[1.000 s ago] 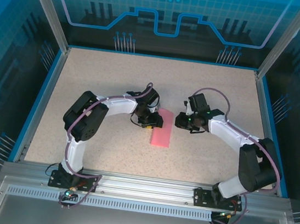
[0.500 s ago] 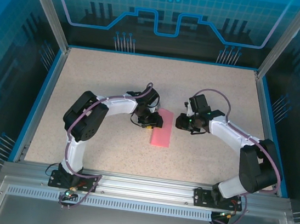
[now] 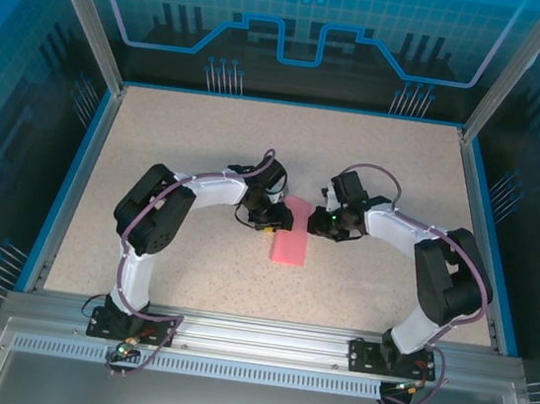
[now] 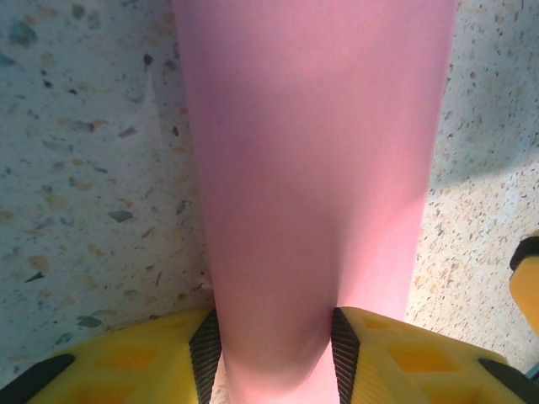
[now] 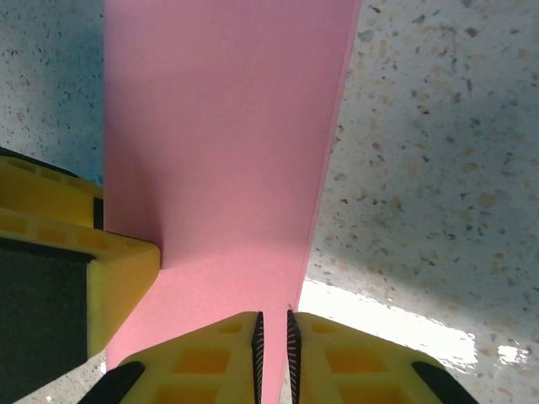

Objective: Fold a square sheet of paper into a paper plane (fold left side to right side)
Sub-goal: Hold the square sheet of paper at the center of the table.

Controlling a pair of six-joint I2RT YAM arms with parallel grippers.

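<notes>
Pink paper, the square sheet of paper [image 3: 292, 231], lies mid-worktop [image 3: 190, 132] between our arms, already doubled into a narrow strip. Our left claw [image 4: 271, 358] clasps it across its width; our right claw [image 5: 273, 337] nears one long edge, pressed nearly together. We judge the side-to-side fold made, with no pointed plane yet.
</notes>
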